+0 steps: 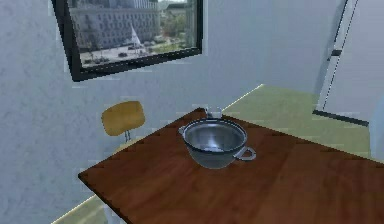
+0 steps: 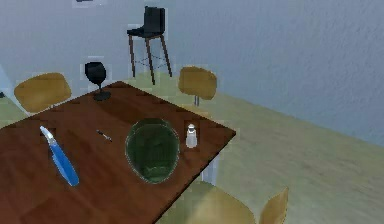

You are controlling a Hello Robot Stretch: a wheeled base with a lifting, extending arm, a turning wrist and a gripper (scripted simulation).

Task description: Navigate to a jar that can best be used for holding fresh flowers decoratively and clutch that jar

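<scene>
In the arm side view, a brown wooden counter [image 2: 100, 165] takes up the lower left. All places below are given from it. The forward view has a brown counter [image 1: 300, 185] too, and I cannot tell whether it is the same one.

- On the wall beyond that forward counter hangs a dark-framed city view [image 1: 130, 35].
- A white door [image 1: 355, 60] stands past its far right corner.
- A tan chair [image 1: 122, 118] sits off its left edge.
- In the arm side view, tan chairs stand around the counter: one at the far left [image 2: 42, 92], one at the far edge [image 2: 197, 83] and one at the near corner [image 2: 225, 208].
- A dark stool [image 2: 150, 35] stands well beyond the counter, against the wall.
- A grey metal pot [image 1: 213, 143] stands in the middle of the forward counter.
- A small clear glass thing [image 1: 212, 113] is just behind the pot.
- A dark green rounded jar stands near the side counter's right end.
- A long blue thing [image 2: 60, 155] lies near its left.
- The dark stemmed vessel [image 2: 96, 78], a wine glass, stands upright at the counter's far corner.
- A white shaker [image 2: 191, 135] stands just beside the jar.
- A thin small item [image 2: 103, 133] lies mid-counter.

The gripper's state cannot be told.
</scene>
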